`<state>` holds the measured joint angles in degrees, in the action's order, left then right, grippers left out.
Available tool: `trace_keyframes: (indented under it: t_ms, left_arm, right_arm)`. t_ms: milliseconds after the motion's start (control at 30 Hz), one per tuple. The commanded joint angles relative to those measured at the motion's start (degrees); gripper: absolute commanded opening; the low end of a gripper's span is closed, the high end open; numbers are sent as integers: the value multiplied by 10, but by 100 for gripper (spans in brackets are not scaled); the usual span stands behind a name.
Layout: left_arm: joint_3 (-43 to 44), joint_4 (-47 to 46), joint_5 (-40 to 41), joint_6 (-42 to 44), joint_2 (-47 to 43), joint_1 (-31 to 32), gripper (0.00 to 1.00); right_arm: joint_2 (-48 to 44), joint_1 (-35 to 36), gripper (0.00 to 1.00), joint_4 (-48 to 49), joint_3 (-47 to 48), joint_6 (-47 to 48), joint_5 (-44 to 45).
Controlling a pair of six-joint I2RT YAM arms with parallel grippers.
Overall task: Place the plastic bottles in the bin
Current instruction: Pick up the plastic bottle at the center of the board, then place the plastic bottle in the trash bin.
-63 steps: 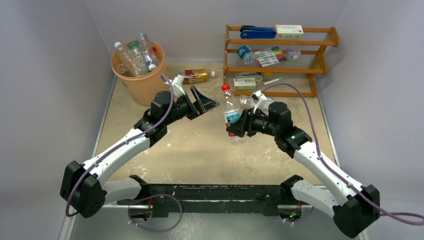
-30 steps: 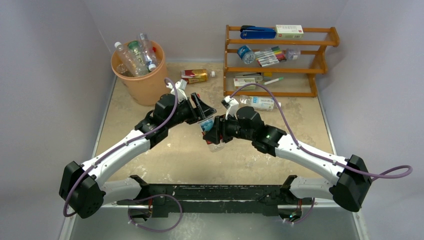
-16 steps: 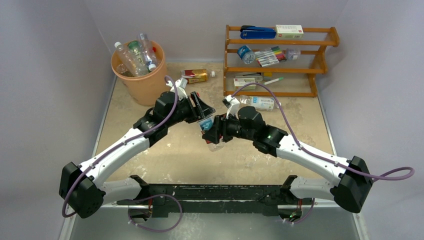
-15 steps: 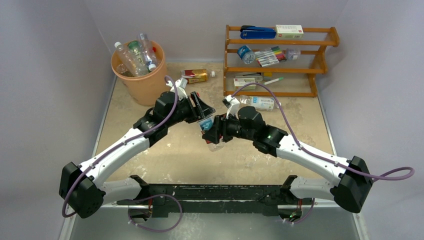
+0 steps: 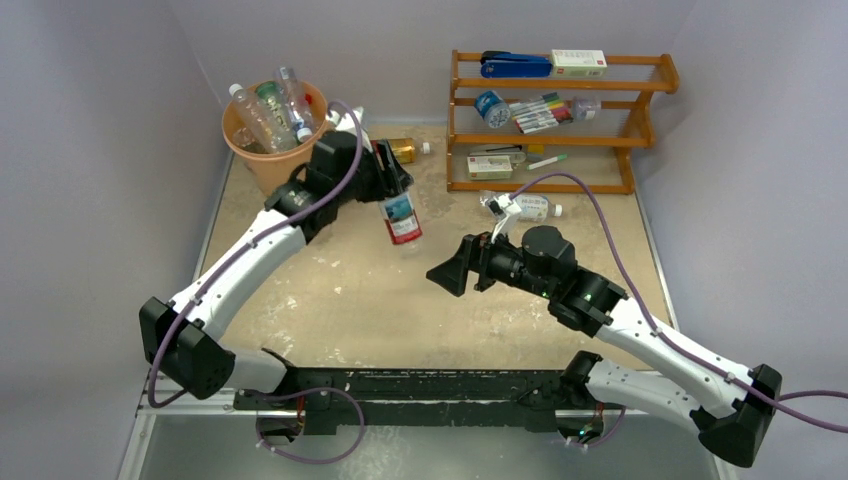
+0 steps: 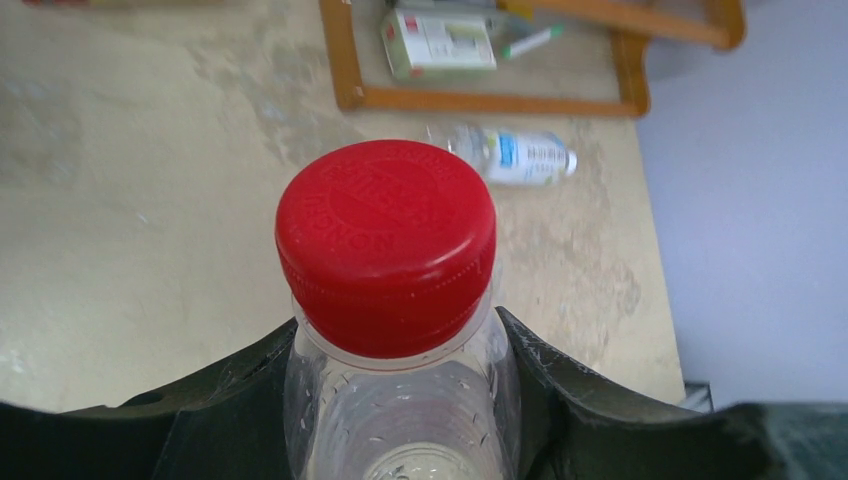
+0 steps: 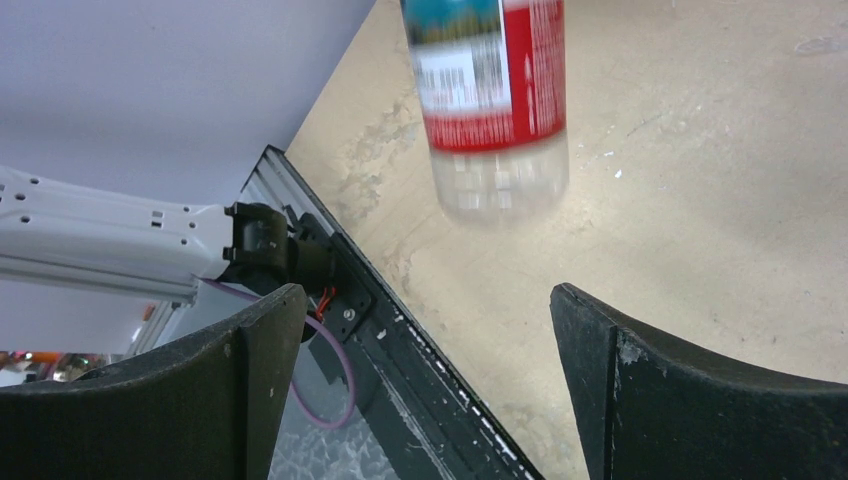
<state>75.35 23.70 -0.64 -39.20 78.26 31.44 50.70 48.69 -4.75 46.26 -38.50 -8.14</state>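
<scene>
My left gripper (image 5: 392, 190) is shut on the neck of a clear plastic bottle (image 5: 402, 220) with a red label. It holds the bottle in the air just right of the bin (image 5: 262, 165). In the left wrist view the red cap (image 6: 386, 240) stands above the left gripper (image 6: 400, 350). The peach-orange bin holds several plastic bottles (image 5: 272, 105). Another clear bottle (image 5: 527, 207) (image 6: 520, 157) lies on the table in front of the rack. A red-and-gold bottle (image 5: 402, 149) shows partly behind the left arm. My right gripper (image 5: 447, 273) (image 7: 425, 300) is open and empty, with the held bottle (image 7: 495, 95) ahead of it.
A brown wooden rack (image 5: 560, 120) with markers and boxes stands at the back right; its frame (image 6: 345, 60) appears in the left wrist view. Grey walls close in the table on the left, back and right. The black base rail (image 5: 420, 385) runs along the near edge.
The red-labelled bottle has passed from my right gripper to my left. The right gripper opened and drew back to the right. The left arm moved the bottle toward the bin.
</scene>
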Motion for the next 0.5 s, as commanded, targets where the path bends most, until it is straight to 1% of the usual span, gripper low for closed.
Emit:
trace_keyframes:
  t_ms: [0,100,200,300,467]
  left_arm:
    - [104,32,-15,53,18,-86,44]
    - [179,66,-3,80,45,-122,44]
    - [241,77,-1,91,65,-159,44]
    - [297,88,-1,99,83,-208,44]
    - [375,115,22,120,102,-301,45]
  right_arm:
    - [-30,-2,94,-17,-16,-10,18]
    - [-39,-2,95,-17,-30,-14,19]
    - [-41,-2,95,-12,-44,-19,16]
    - [-42,-2,95,0,-56,-25,8]
    - [-48,-2,95,4,-69,-33,3]
